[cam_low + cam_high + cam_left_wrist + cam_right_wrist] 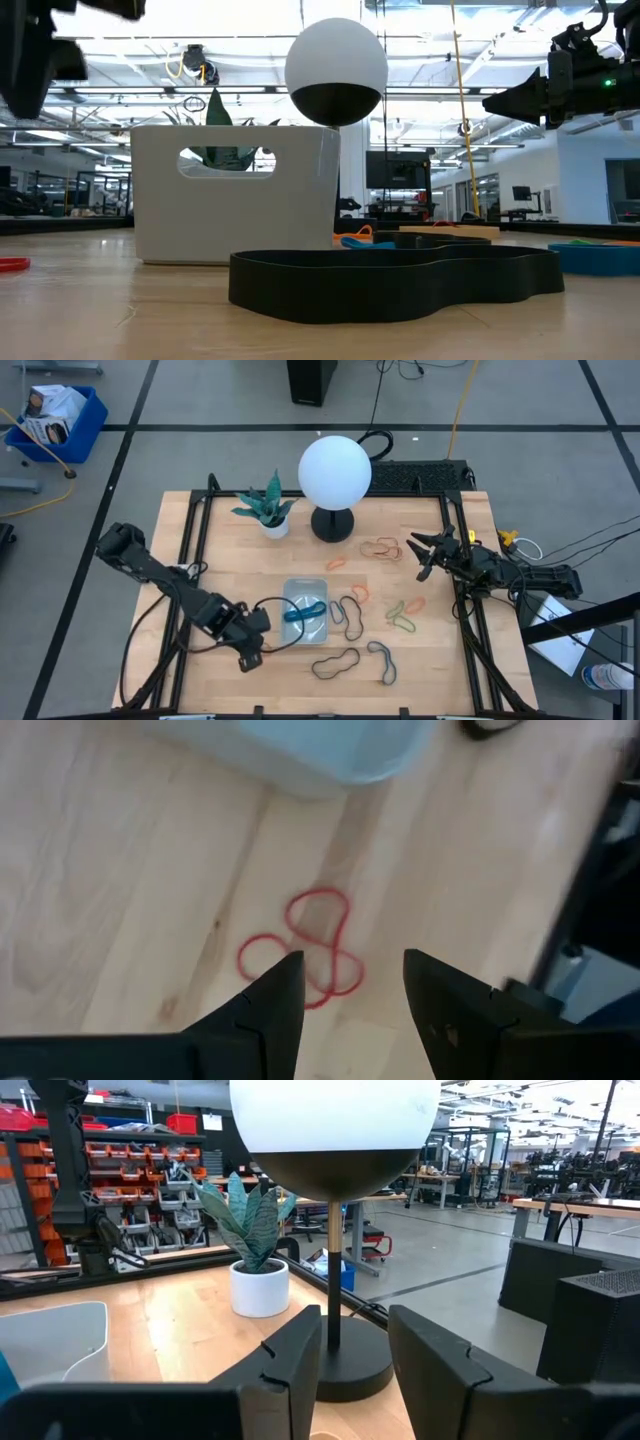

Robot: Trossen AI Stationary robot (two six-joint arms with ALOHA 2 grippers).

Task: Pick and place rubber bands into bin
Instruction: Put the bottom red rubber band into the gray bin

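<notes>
the left gripper (248, 656) hangs low over the wooden table (200, 550), fingers apart and empty, with a red rubber band (300, 948) lying in looped coils on the wood directly ahead of its fingertips (287, 982). the bin (306, 610), an opaque whitish-grey plastic tray, sits just beyond that band and beside this gripper; a blue rubber band (303, 611) lies inside it. the right gripper (422, 552) hovers above the table with its fingers spread and nothing between them, pointing toward the lamp base (345, 1365) and the white globe (335, 470). orange rubber bands (381, 547) lie just ahead of this gripper, and a green rubber band (403, 624) lies beside it toward the table's front. black rubber bands (336, 662) and a grey rubber band (383, 660) rest between the two grippers, outside the bin. a potted plant (268, 508) stands next to the lamp.
</notes>
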